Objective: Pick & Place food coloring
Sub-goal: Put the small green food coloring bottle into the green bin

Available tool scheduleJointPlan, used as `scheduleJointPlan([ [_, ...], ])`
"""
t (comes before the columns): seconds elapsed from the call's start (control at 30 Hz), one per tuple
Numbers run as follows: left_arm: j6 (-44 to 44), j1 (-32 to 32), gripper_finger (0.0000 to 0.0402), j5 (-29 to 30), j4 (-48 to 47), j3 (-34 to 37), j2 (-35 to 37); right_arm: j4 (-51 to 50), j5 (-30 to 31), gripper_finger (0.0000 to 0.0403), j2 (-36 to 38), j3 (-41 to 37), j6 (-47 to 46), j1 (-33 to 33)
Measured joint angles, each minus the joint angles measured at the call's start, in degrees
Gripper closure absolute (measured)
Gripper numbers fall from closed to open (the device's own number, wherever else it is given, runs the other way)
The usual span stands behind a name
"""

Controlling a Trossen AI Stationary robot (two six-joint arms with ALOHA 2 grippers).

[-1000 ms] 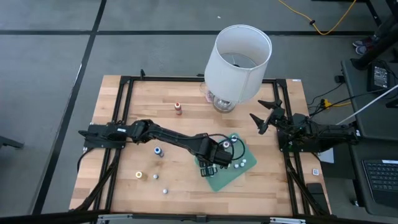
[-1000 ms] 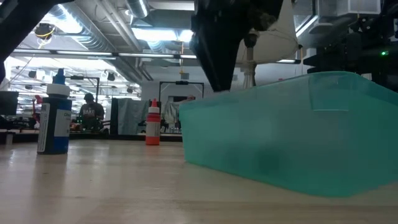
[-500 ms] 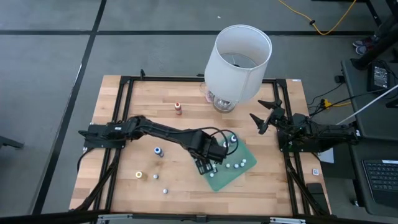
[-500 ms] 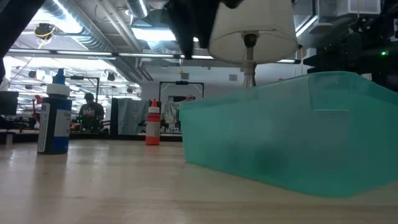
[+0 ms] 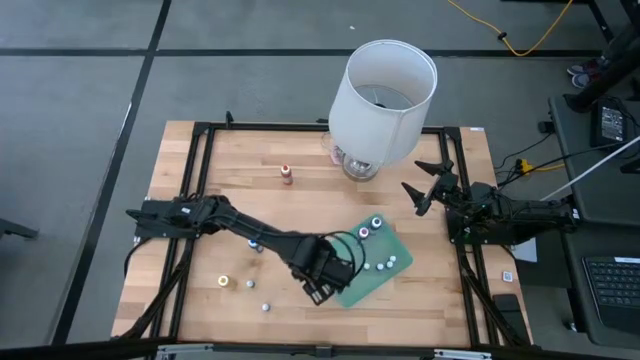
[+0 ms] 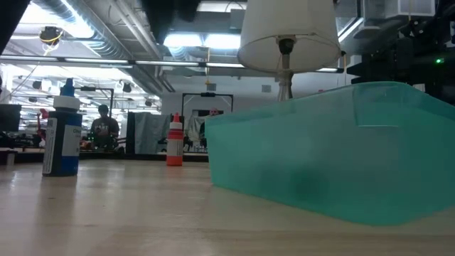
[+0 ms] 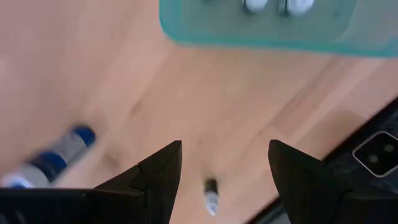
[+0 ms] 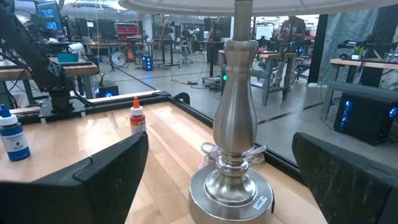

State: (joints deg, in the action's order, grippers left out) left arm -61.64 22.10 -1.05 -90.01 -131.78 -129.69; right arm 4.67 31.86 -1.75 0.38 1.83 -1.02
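Left tool (image 5: 322,290) sits over the table (image 5: 230,190) at the near-left corner of the green mat (image 5: 368,268), fingers (image 7: 155,180) spread and holding nothing; left wrist view shows wood and a small whitish-capped bottle between them.

Food coloring is split between mat and table:
- on the green mat: about six bottles, namely a pink-topped one (image 5: 364,234), a dark-topped one (image 5: 377,222) next to it, and about four whitish caps (image 5: 382,266) (image 5: 394,259) close together toward the mat's right side. Left wrist view shows two of the white caps (image 7: 255,6) on the mat's edge.
- loose on the table: a red-topped bottle (image 5: 287,175) standing toward the far side, left of the lamp (image 5: 383,95); a blue-topped bottle (image 5: 255,243), partly hidden beside the left arm; a yellow-topped one (image 5: 224,282) and a small whitish one (image 5: 250,284) just beside it near the front left; another whitish one (image 5: 266,307) by the front edge.
- low view shows the blue bottle (image 6: 62,129) and the red one (image 6: 174,141) upright, well apart from the mat (image 6: 334,156).

Right tool (image 5: 425,190) hovers at the right side of the table near the lamp base, fingers wide apart, gripping nothing. Right wrist view looks at the lamp's metal stem (image 8: 234,124), with the red bottle (image 8: 137,115) and blue bottle (image 8: 12,137) beyond.
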Motion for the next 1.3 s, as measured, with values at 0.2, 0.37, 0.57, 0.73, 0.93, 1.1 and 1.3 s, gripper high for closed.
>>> scheduleJointPlan([
  [0.2,-10.2,3.7,0.0169,-1.6,0.0,3.7,0.0,0.0,0.0,0.0006,0.0,0.0,0.0,0.0],
  [0.37,-16.6,6.3,0.0171,-2.2,0.0,6.8,0.0,0.0,0.0,0.0006,0.0,0.0,0.0,0.0],
  [0.57,-20.9,7.4,0.0169,-5.6,2.1,12.2,0.0,0.0,0.0,0.0006,0.0,0.0,0.0,0.0],
  [0.73,-22.6,7.5,0.0171,-7.2,11.0,20.7,4.2,0.0,0.0,0.0006,0.0,0.0,0.0,0.0],
  [0.93,-27.5,7.4,0.0170,-5.0,16.2,29.8,11.9,0.0,0.0,0.0006,0.0,0.0,0.0,0.0],
  [1.1,-29.1,7.4,0.0169,-6.1,19.6,38.7,17.2,0.0,0.0,0.0006,0.0,0.0,0.0,0.0],
  [1.3,-29.2,7.8,0.0171,-6.7,26.7,47.2,21.6,0.0,0.0,0.0006,0.0,0.0,0.0,0.0],
])
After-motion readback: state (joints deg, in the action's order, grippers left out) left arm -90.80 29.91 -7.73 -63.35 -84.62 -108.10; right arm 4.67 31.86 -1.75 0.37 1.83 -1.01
